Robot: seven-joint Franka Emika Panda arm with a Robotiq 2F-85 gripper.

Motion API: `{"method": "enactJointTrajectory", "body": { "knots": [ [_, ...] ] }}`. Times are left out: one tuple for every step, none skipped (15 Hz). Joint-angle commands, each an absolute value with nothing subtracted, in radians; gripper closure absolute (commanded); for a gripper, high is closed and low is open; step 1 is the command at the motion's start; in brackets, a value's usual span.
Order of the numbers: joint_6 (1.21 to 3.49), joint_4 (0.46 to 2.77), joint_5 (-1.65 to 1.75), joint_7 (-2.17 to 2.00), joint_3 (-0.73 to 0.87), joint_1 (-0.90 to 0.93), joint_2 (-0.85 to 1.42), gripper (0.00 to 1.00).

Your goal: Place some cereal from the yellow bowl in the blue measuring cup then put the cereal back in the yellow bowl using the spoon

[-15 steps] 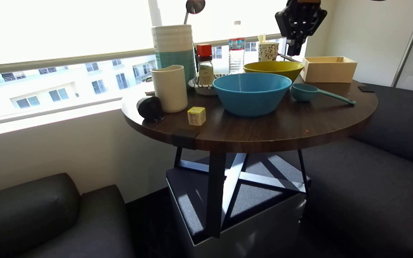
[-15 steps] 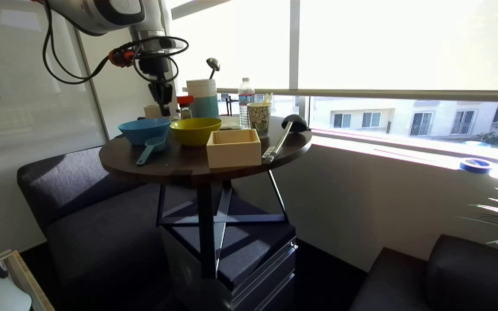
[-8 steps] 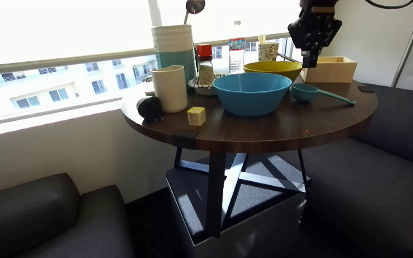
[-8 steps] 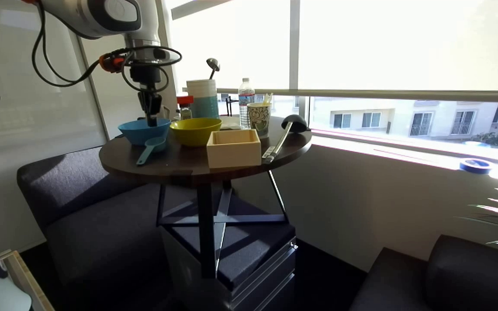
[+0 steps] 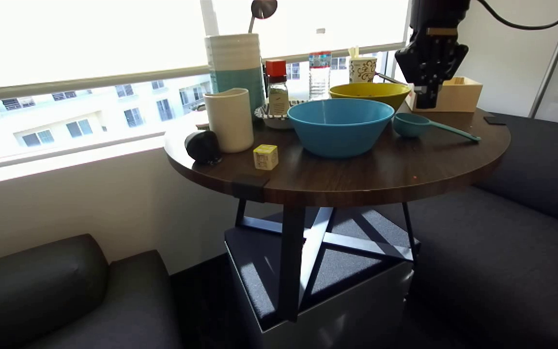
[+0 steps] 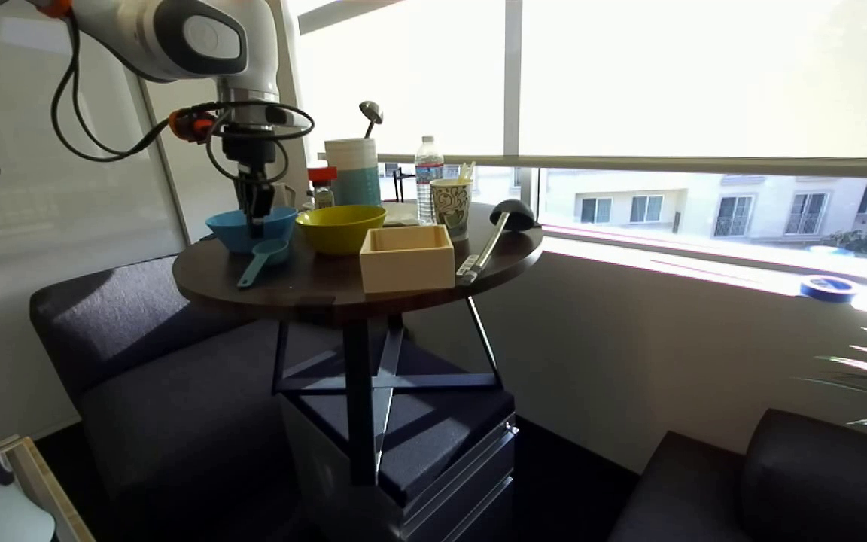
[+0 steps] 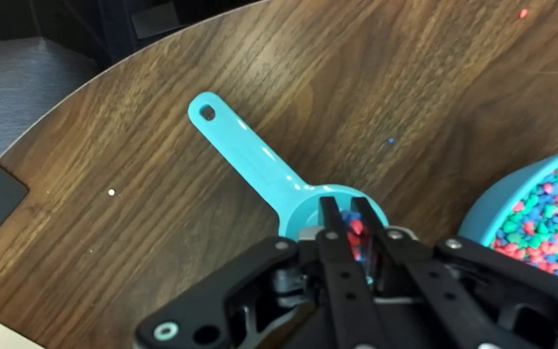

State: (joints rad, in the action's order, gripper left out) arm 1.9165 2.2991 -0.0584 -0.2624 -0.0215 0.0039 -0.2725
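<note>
The blue measuring cup lies on the table with its handle pointing away from the large blue bowl; it also shows in both exterior views. My gripper points down with its fingertips over the cup's mouth, a little above it in both exterior views. The fingers are close together, with red and blue cereal pieces between them. The visible part of the cup's inside looks bare. The yellow bowl stands beside the blue bowl, also in an exterior view; its contents are hidden.
The large blue bowl holds many coloured pieces and stands close to the cup. A wooden box, paper cup, water bottle and ladle stand or lie on the round table. A few stray pieces lie on the table.
My gripper has moved across from above the yellow bowl's edge to over the measuring cup and lowered. The cup and bowls have not moved.
</note>
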Motion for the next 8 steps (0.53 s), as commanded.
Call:
{"method": "enactJointTrajectory", "body": {
  "knots": [
    [1.95, 2.307, -0.094, -0.242, -0.016, 0.0, -0.268, 0.97],
    [1.954, 2.304, -0.099, -0.241, -0.014, 0.0, -0.264, 0.97],
    [1.96, 2.303, -0.108, -0.24, -0.013, 0.001, -0.259, 0.97],
    [1.964, 2.303, -0.117, -0.237, -0.012, 0.002, -0.255, 0.97],
    [1.968, 2.302, -0.122, -0.234, -0.012, 0.003, -0.25, 0.97],
    [1.971, 2.302, -0.127, -0.233, -0.012, 0.002, -0.246, 0.97],
    [1.975, 2.303, -0.125, -0.234, -0.012, 0.001, -0.243, 0.97],
    [1.978, 2.303, -0.122, -0.237, -0.013, 0.0, -0.241, 0.97]
  ]
}}
